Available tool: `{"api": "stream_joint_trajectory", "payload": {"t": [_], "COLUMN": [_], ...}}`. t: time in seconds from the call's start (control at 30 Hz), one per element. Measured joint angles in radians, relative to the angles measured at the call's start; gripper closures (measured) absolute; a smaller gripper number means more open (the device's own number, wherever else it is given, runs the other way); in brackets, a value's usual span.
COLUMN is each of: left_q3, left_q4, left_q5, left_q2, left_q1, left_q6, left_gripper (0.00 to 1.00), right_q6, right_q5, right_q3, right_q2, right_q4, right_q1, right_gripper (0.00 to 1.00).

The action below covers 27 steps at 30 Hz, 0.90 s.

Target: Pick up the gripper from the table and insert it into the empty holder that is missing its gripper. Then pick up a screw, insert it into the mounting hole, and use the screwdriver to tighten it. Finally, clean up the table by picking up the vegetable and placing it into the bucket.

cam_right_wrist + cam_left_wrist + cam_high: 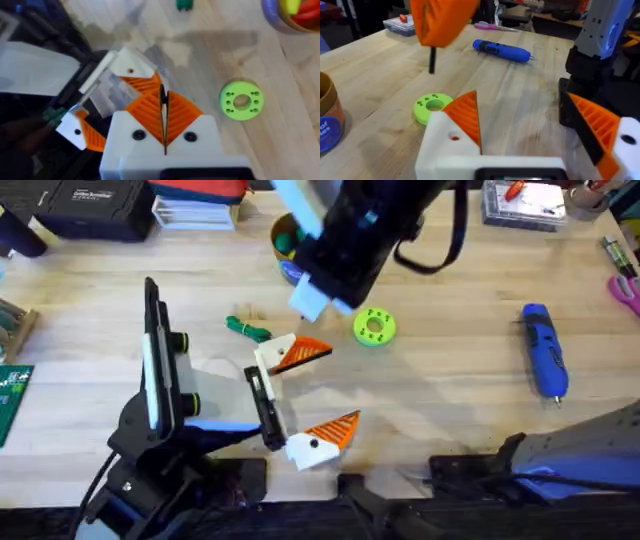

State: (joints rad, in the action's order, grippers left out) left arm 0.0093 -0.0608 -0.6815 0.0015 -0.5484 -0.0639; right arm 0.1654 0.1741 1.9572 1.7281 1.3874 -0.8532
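The white gripper (290, 353) with its orange wedge sits in the holder at the far end of my left arm's rail, its mounting hole (131, 71) open. My left gripper (310, 393) is open, its fingers spread wide. My right gripper (164, 112) hangs just above that piece, shut on a thin black screw (432, 60). The blue screwdriver (545, 348) lies at the right of the table. The green vegetable (245, 328) lies beyond the left gripper. The brown bucket (292, 15) with toy produce stands at the back, partly behind my right arm.
A lime-green disc (375, 326) with holes lies right of the white gripper piece. Boxes, a parts case (525, 202) and scissors (625, 290) line the back and right edges. A green circuit board (12, 395) lies at the far left.
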Motion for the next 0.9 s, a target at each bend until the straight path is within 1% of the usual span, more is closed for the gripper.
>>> {"api": "stream_joint_trajectory", "payload": {"t": [0.17,0.3,0.47,0.77,0.9], "left_q3": [0.000,0.000,0.000,0.000,0.000], "left_q4": [0.000,0.000,0.000,0.000,0.000], "left_q5": [0.000,0.000,0.000,0.000,0.000], "left_q2": [0.000,0.000,0.000,0.000,0.000], "left_q1": [0.000,0.000,0.000,0.000,0.000], "left_q6": [0.000,0.000,0.000,0.000,0.000], "left_gripper": [0.015,0.015,0.015,0.015,0.015], "right_q6": [0.000,0.000,0.000,0.000,0.000], "right_q5": [0.000,0.000,0.000,0.000,0.000], "right_q3": [0.000,0.000,0.002,0.005,0.005], "right_q2": [0.000,0.000,0.003,0.069,0.076], "right_q4": [-0.004,-0.012,-0.012,-0.007,-0.002], "right_q1": [-0.062,-0.086,-0.100,-0.116,-0.116], "right_gripper": [0.993,0.993,0.993,0.993,0.993]}}
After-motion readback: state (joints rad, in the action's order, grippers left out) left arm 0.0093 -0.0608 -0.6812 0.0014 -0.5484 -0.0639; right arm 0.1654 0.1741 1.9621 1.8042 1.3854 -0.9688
